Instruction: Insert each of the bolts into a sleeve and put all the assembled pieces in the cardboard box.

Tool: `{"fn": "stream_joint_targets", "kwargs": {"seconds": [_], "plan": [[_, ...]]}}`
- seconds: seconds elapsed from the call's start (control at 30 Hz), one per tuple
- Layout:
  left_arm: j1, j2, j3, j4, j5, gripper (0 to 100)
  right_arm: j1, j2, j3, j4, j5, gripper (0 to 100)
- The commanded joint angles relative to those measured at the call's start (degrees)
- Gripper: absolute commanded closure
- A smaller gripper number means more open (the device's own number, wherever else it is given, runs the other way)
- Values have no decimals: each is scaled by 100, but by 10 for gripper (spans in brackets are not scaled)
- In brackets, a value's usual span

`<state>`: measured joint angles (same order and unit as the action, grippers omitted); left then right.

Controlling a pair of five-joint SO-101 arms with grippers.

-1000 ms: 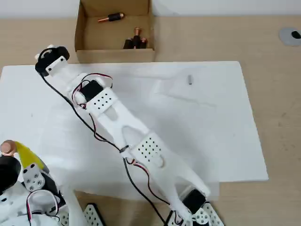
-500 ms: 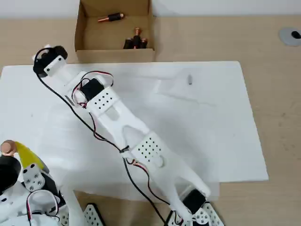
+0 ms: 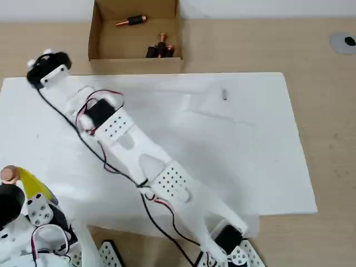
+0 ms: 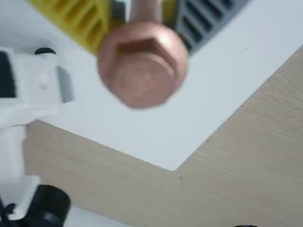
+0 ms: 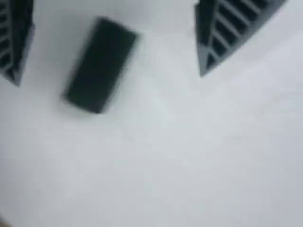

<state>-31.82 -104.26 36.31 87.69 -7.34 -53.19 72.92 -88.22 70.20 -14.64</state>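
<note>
clamping a bolt (image 4: 142, 66): left end effector (image 4: 144, 9) — right end effector (image 5: 110, 75) straddles sleeve (image 5: 101, 65)

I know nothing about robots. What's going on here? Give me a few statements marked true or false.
1. The left end effector grips a copper bolt. True.
2. The cardboard box is empty. False: several assembled pieces lie inside it.
3. The right end effector is open over a black sleeve lying on the white sheet. True.
4. That black sleeve is fitted on the gripped bolt. False: it lies on the sheet, apart from the bolt.
</note>
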Motion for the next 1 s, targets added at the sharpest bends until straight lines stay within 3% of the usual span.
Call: {"fn": "stream_joint_targets", "kwargs": {"seconds": [0.0,0.2,0.47,0.97], "plan": [[-79,-13,-167,-35,0,992,-48,-163,189,-158,-422,734],[-79,-13,-158,-35,0,992,-48,-338,242,492,-1108,734],[-79,-13,-167,-44,0,991,-75,-716,251,1451,-1222,735],[-79,-13,-167,0,-123,992,-75,-752,497,677,-185,736]]}}
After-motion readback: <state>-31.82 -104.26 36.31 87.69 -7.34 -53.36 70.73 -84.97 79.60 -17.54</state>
